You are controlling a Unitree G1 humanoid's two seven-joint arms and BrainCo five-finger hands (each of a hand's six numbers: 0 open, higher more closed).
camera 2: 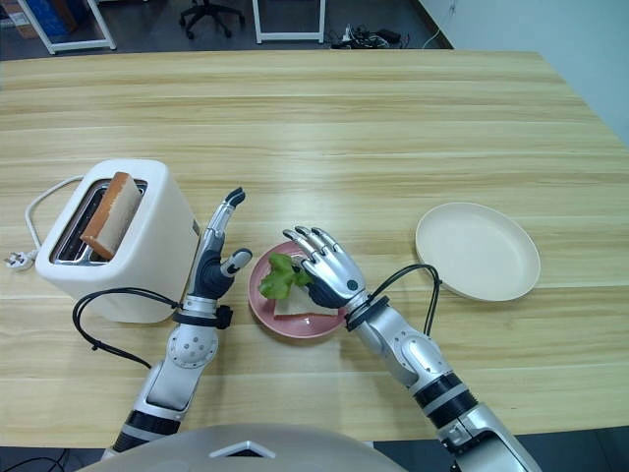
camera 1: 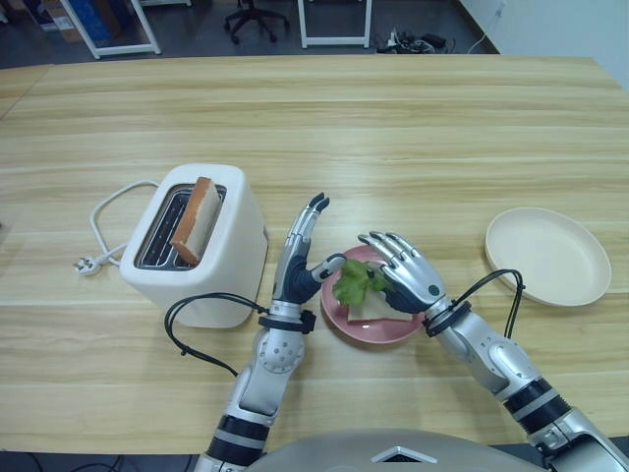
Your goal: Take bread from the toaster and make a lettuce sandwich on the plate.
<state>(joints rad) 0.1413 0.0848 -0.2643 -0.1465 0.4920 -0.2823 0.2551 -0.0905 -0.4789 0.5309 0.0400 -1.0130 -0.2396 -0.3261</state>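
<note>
right hand (camera 1: 408, 275) gripped the lettuce (camera 1: 352, 280) over the pink plate (camera 1: 369, 336), above its bread slice (camera 2: 295, 307); probably best laid flat, centred. left hand (camera 1: 300, 261), fingers straight and empty, stood just left of the plate.

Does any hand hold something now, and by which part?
The right hand holds the lettuce by its right edge, over the pink plate; the left hand is open and empty.

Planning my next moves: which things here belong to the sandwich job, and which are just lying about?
Job: toaster, toast slice standing in it, pink plate, bread slice on that plate, lettuce held by the right hand.
Lying about: empty cream plate at right, loose plug left of the toaster, office chair beyond the table.
</note>
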